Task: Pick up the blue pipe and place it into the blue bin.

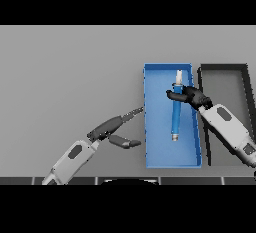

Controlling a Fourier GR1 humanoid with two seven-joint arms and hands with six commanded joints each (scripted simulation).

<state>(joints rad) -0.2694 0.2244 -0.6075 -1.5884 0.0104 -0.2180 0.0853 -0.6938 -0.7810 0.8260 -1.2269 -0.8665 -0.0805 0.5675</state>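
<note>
The blue pipe (176,112) lies lengthwise over the interior of the blue bin (155,127), its white-tipped end toward the bin's far wall and its grey-capped end toward the bin's near wall. The right hand (190,96) reaches in across the bin's right wall and meets the pipe on its upper portion, just below the white tip; the dark fingers (173,95) appear curled round the pipe at that point, so the hand is judged to be gripping it rather than resting beside it. Holding near one end leaves most of the pipe's length free to hang along the bin's long axis, which suits the narrow interior. Whether the pipe touches the bin floor or hangs just above it cannot be told from this view. A dark bin (246,77) stands just beside the blue bin's right wall, and the right forearm passes over it. The left hand (116,127) is outside the blue bin's left wall, fingers extended and relaxed, with one fingertip near that wall; it carries nothing. By this judgement the task is at the release stage: the pipe is already within the bin's outline, and opening the right hand would complete placement.
</note>
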